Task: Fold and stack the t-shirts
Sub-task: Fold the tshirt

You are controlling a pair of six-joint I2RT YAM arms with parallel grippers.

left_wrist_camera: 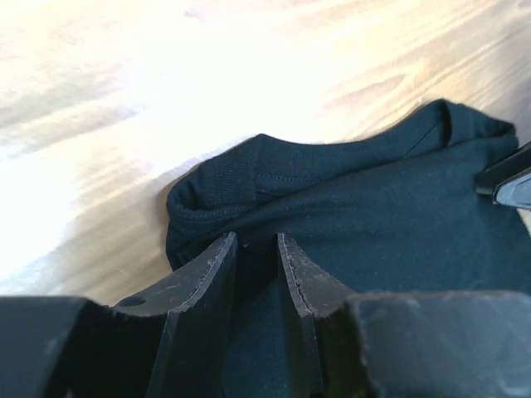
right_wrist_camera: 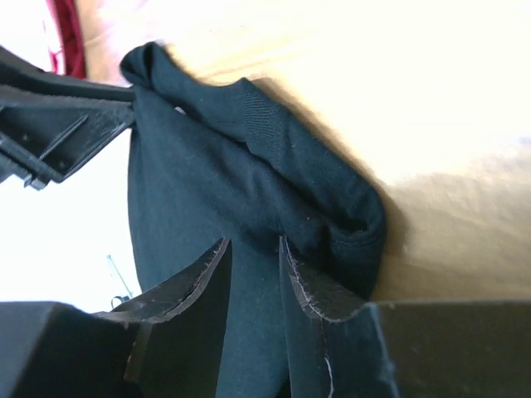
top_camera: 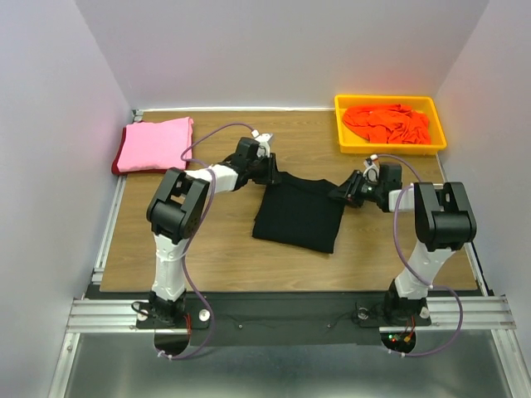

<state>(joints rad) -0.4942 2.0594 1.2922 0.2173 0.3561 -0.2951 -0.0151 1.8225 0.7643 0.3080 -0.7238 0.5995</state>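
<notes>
The black shirt is lying folded at the middle of the table, between my two arms. My left end effector is pinching its far left corner and my right end effector is pinching its far right corner. On each, the fingers are standing nearly closed, with dark cloth in the narrow gap.

The top view is showing what my wrist cameras are missing: the pink shirt folded at the far left over a dark red shirt, and the orange shirt crumpled in the yellow tray at the far right. The wrist views are giving the close detail instead: a stitched, ribbed band is running along the held edge, bunching at both corners.

The held edge is running left to right, its right end sitting nearer to me. The rest of the black shirt is reaching from that edge toward my bases. Its outline is looking almost square, so I cannot tell its long axis.
</notes>
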